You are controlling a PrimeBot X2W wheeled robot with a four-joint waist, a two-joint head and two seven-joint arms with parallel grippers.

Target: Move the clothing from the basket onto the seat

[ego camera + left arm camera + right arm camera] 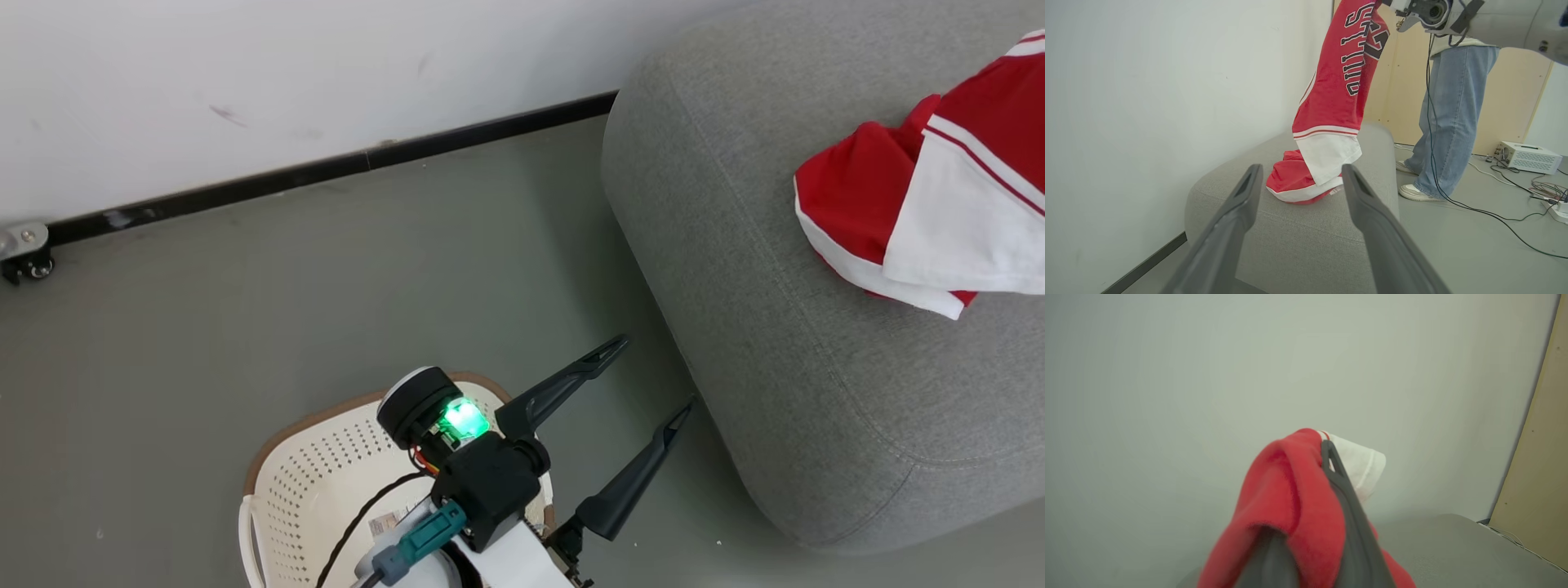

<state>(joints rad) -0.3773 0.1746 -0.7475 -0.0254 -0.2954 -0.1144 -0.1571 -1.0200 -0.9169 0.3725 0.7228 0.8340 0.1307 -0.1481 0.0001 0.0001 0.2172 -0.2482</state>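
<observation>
Above seat [816, 367], my right gripper [1310, 465] was clamped on jersey [1339, 81], its hem touching other garment [857, 188] on cushion. My left gripper [653, 371] was open, empty, beside seat. Risk: cloth was draped over my finger, so it could have snagged on release and dragged off seat.

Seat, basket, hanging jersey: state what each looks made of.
Seat: matte grey woven upholstery, weave and seam visible. Basket: cream moulded plastic, likely, with punched holes and a brown woven-look rim. Jersey: soft red knit cloth, probably synthetic, draping in folds.
</observation>
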